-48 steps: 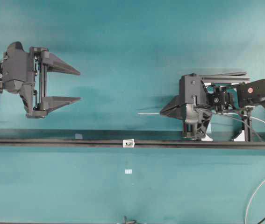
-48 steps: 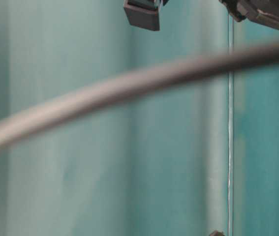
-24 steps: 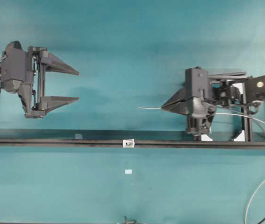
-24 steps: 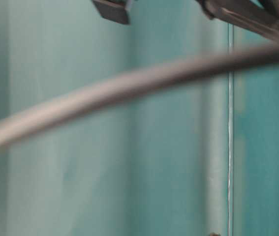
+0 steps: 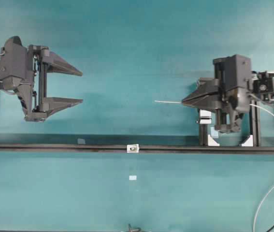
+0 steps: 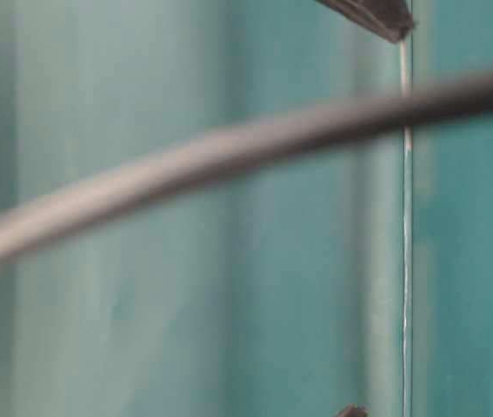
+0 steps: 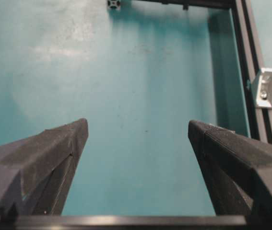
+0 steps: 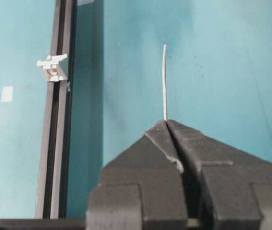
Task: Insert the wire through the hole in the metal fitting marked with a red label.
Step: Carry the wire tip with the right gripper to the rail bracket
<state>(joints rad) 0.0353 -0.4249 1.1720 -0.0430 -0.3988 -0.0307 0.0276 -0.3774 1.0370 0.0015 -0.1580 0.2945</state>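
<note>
Teal tabletop [image 5: 137, 48], thin stiff wire [image 8: 164, 81]

Overhead looks straight down; table-level sits close and blurred; both wrist views share the black rail [image 5: 54, 147].

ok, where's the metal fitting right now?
The metal fitting sits on the black rail near mid-frame in the overhead view, below and left of the right gripper, which pinches the wire; the wire's tip is well short of it.
</note>
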